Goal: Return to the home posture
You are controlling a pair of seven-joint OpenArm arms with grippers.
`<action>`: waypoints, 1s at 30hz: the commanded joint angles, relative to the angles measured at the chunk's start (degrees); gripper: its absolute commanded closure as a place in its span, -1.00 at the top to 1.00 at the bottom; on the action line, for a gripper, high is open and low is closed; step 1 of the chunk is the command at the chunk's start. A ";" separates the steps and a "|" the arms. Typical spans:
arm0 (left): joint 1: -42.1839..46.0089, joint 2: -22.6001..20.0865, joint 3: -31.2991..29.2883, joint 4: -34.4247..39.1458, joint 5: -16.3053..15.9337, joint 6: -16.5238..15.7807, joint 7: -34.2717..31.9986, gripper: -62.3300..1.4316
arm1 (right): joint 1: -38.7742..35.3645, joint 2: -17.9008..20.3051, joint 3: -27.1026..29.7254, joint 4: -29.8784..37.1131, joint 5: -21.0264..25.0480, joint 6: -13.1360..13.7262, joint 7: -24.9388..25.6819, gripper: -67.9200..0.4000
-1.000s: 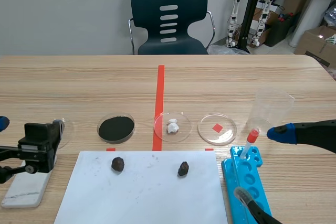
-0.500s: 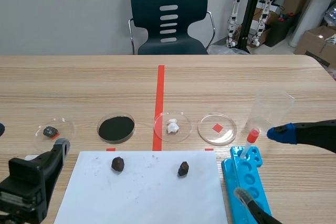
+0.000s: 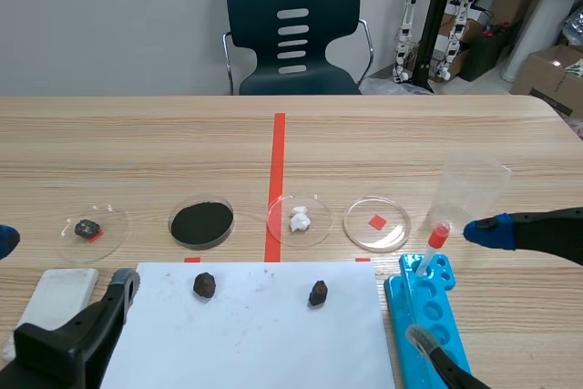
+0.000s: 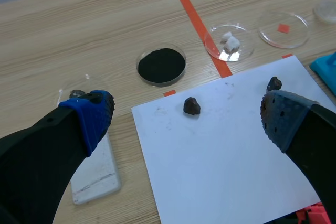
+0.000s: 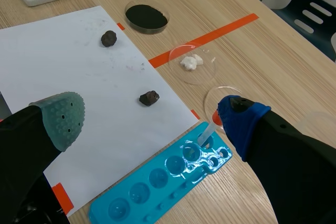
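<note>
My left gripper [image 3: 66,261] hangs open and empty at the near left, over the left edge of a white paper sheet [image 3: 255,334]. In the left wrist view its fingers [image 4: 89,114] stand wide apart above the sheet [image 4: 220,156], with a dark rock [image 4: 191,106] ahead between them. My right gripper [image 3: 453,284] is open and empty at the right, above a blue well tray [image 3: 428,312]. In the right wrist view its fingers [image 5: 239,119] straddle the sheet's corner and the tray [image 5: 168,179].
Two dark rocks [image 3: 204,285] [image 3: 317,293] lie on the sheet. Behind it stand dishes: one with a dark rock [image 3: 88,228], black powder [image 3: 201,222], a white lump [image 3: 300,220], one with a red square. A red-capped pipette [image 3: 433,248], a clear cup [image 3: 469,190], a white slab [image 3: 55,302].
My left arm has risen and pulled back toward the near left corner, uncovering the dish with the dark rock and the white slab. The right arm has stayed still.
</note>
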 commanded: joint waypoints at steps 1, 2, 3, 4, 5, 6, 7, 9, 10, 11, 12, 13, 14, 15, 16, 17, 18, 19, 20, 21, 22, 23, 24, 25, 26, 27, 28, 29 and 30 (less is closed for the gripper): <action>-0.04 -0.20 0.26 0.96 1.09 -1.66 -1.20 0.89 | 0.04 0.02 0.04 0.31 0.61 -0.02 0.66 0.56; -0.04 -0.22 0.26 0.96 1.14 -2.54 -1.25 0.89 | 0.04 0.02 0.04 0.31 0.61 -0.02 0.66 0.56; -0.04 -0.22 0.26 0.96 1.46 -2.80 -1.29 0.89 | 0.04 0.02 0.04 0.31 0.61 -0.02 0.66 0.56; -0.09 -0.22 0.26 0.96 2.10 -3.37 -1.31 0.89 | 0.04 0.02 0.04 0.31 0.61 -0.02 0.66 0.56; -0.20 -0.22 0.26 0.96 2.58 -3.91 -1.29 0.89 | 0.04 0.02 0.04 0.31 0.61 -0.02 0.66 0.56; -0.22 -0.22 0.26 0.96 2.67 -4.28 -1.27 0.89 | 0.04 0.02 0.04 0.31 0.61 -0.02 0.66 0.56; -0.22 -0.22 0.26 0.96 2.67 -4.31 -1.29 0.89 | 0.04 0.02 0.04 0.31 0.61 -0.02 0.68 0.56; -0.22 -0.22 0.26 0.96 2.67 -4.31 -1.25 0.89 | 0.04 0.02 0.04 0.31 0.61 -0.02 0.66 0.56; -0.22 -0.22 0.26 0.96 2.67 -4.31 -1.25 0.89 | 0.04 0.02 0.04 0.31 0.61 -0.02 0.66 0.56; -0.22 -0.22 0.26 0.96 2.64 -4.44 -1.25 0.89 | 0.04 0.02 0.04 0.31 0.61 -0.02 0.66 0.56; -0.22 -0.22 0.26 0.96 2.64 -4.81 -1.25 0.89 | 0.04 0.02 0.04 0.31 0.61 -0.02 0.66 0.56; -0.22 -0.22 0.26 0.96 2.64 -4.92 -1.27 0.89 | 0.04 0.02 0.04 0.31 0.61 -0.02 0.66 0.56; -0.22 -0.20 0.26 0.96 2.64 -4.92 -1.27 0.89 | 0.04 0.02 0.04 0.31 0.61 -0.02 0.66 0.56; -0.22 -0.20 0.26 0.96 2.64 -4.92 -1.27 0.89 | 0.04 0.02 0.04 0.31 0.61 -0.02 0.66 0.56; -0.22 -0.20 0.26 0.96 2.64 -4.92 -1.25 0.89 | 0.04 0.02 0.04 0.31 0.61 -0.02 0.66 0.56; -0.22 -0.20 0.26 0.96 2.62 -4.92 -1.25 0.89 | 0.04 0.02 0.04 0.31 0.61 -0.02 0.66 0.56; -0.22 -0.20 0.26 0.96 2.62 -4.92 -1.25 0.89 | 0.04 0.02 0.04 0.31 0.61 -0.02 0.66 0.56; -0.22 -0.20 0.26 0.96 2.62 -4.92 -1.25 0.89 | 0.04 0.02 0.04 0.31 0.61 -0.02 0.66 0.56; -0.22 -0.20 0.26 0.96 2.62 -4.92 -1.25 0.89 | 0.04 0.02 0.04 0.31 0.61 -0.02 0.66 0.56; -0.22 -0.20 0.26 0.96 2.62 -4.92 -1.25 0.89 | 0.04 0.02 0.04 0.31 0.61 -0.02 0.66 0.56; -0.22 -0.20 0.26 0.96 2.62 -4.92 -1.25 0.89 | 0.04 0.02 0.04 0.31 0.61 -0.02 0.66 0.56; -0.22 -0.20 0.26 0.96 2.62 -4.92 -1.25 0.89 | 0.04 0.02 0.04 0.31 0.61 -0.02 0.66 0.56; -0.22 -0.20 0.26 0.96 2.62 -4.92 -1.22 0.89 | 0.04 0.02 0.04 0.31 0.61 -0.02 0.66 0.56; -0.22 -0.20 0.26 0.96 2.62 -4.92 -1.22 0.89 | 0.04 0.02 0.04 0.31 0.61 -0.02 0.66 0.56; -0.22 -0.20 0.26 0.96 2.62 -4.92 -1.22 0.89 | 0.04 0.02 0.04 0.31 0.61 -0.02 0.66 0.56; -0.22 -0.20 0.26 0.96 2.62 -4.92 -1.25 0.89 | 0.04 0.02 0.04 0.31 0.61 -0.02 0.66 0.56; -0.22 -0.20 0.26 0.96 2.62 -4.90 -1.25 0.89 | 0.04 0.02 0.04 0.31 0.61 -0.02 0.66 0.56; -0.22 -0.20 0.24 0.96 2.62 -4.90 -1.25 0.89 | 0.04 0.02 0.04 0.31 0.61 -0.02 0.66 0.56; -0.22 -0.20 0.24 0.96 2.62 -4.90 -1.25 0.89 | 0.04 0.02 0.04 0.31 0.61 -0.02 0.66 0.56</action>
